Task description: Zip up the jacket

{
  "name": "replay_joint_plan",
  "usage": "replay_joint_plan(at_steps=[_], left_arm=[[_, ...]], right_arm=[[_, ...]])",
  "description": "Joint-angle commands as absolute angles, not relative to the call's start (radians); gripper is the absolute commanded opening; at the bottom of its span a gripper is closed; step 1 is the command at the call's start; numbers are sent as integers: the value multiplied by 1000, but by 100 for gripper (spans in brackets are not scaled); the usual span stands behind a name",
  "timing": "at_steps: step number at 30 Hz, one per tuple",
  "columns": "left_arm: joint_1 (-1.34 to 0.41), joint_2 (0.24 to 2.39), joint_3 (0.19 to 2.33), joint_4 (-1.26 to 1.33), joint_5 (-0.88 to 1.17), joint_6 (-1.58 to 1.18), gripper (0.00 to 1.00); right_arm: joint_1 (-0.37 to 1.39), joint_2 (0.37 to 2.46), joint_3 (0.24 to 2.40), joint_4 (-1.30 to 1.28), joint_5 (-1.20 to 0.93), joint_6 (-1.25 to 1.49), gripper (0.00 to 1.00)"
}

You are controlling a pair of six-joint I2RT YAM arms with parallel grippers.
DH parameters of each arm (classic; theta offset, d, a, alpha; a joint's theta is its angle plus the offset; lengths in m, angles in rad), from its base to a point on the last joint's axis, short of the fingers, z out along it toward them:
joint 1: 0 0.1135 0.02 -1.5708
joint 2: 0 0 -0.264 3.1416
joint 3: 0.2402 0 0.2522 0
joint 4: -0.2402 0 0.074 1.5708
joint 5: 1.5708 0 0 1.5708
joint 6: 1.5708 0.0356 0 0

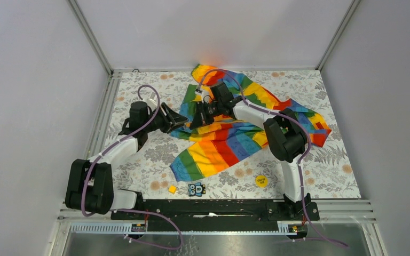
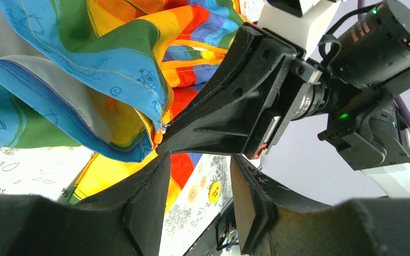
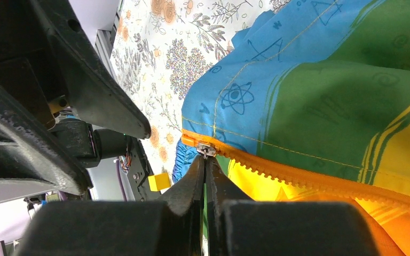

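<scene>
Jacket point(image 1: 221, 146) zipper pull point(image 3: 206, 150) pinched in right hand point(image 3: 205, 162).

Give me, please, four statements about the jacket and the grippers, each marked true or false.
1. The right gripper is shut on the zipper pull. True.
2. The left gripper clamps a sleeve. False: its jaws stand apart, gripping nothing.
3. The zipper tape is orange. True.
4. The yellow cube lies on the jacket. False: it lies on the table, apart from the jacket, near the arm bases.
</scene>
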State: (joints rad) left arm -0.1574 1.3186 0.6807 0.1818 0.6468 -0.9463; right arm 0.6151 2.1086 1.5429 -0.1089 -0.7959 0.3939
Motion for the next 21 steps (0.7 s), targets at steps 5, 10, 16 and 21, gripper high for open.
replay_joint_plan(at_steps=[5, 10, 16, 21], left_arm=[[-178, 1386, 676, 340, 633, -1017, 45], [-181, 1404, 676, 348, 625, -1010, 45], [-184, 1400, 670, 334, 607, -1003, 44], [-186, 1401, 667, 318, 596, -989, 44]], right_arm=[[624, 2071, 1527, -70, -808, 402, 0], [626, 2069, 1523, -66, -808, 406, 0], [627, 2069, 1527, -64, -807, 407, 0], [630, 2073, 1528, -59, -810, 411, 0]])
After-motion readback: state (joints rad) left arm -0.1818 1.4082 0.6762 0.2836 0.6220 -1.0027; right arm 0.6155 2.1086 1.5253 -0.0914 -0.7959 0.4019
